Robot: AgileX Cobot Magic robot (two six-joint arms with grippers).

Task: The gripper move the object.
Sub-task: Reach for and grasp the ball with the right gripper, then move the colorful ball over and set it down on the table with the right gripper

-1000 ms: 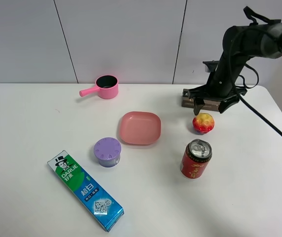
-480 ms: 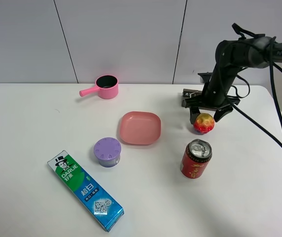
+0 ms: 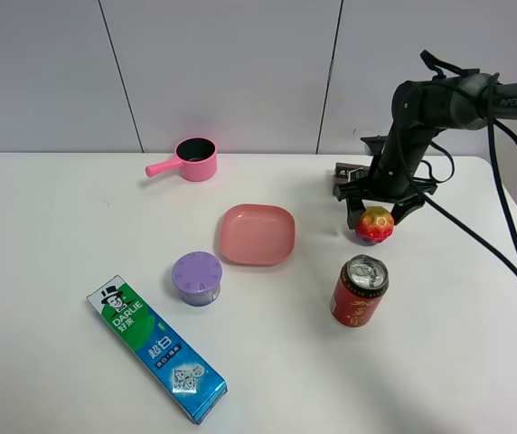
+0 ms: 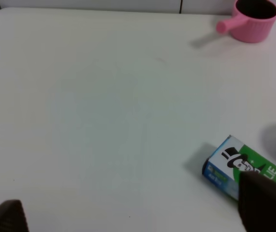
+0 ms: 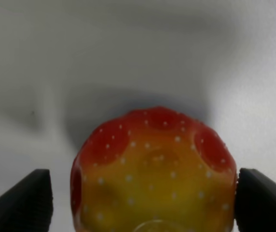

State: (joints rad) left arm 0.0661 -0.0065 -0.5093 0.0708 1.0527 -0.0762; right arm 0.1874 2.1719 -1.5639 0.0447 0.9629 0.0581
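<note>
The left gripper [image 4: 133, 205] is hanging over the left side of the white worktop [image 3: 51, 226], its jaws standing wide apart and holding nothing. Its wrist camera is catching one end of the box [image 4: 239, 166] and, farther off, the pot [image 4: 254, 19].

On the near left, the blue and green box [image 3: 156, 349] is lying flat at a slant. At the far edge, the pink pot [image 3: 195, 159] is standing upright with its handle pointing left. The purple jar [image 3: 197, 278] is sitting to the right of the far end of the box, with its lid on. The pink plate [image 3: 257, 234] is lying just right of the jar and a little farther back.

Right of the plate, the red can [image 3: 360, 290] is standing upright. The ball [image 3: 373, 225] is sitting on the worktop just beyond the can, apart from it and well right of the plate.

The right gripper [image 3: 375, 212] is reaching down over the ball, its jaws standing apart with one finger [image 5: 27, 200] on each side of the ball. A gap is showing beside that finger; whether the other finger is touching the ball cannot be told.
</note>
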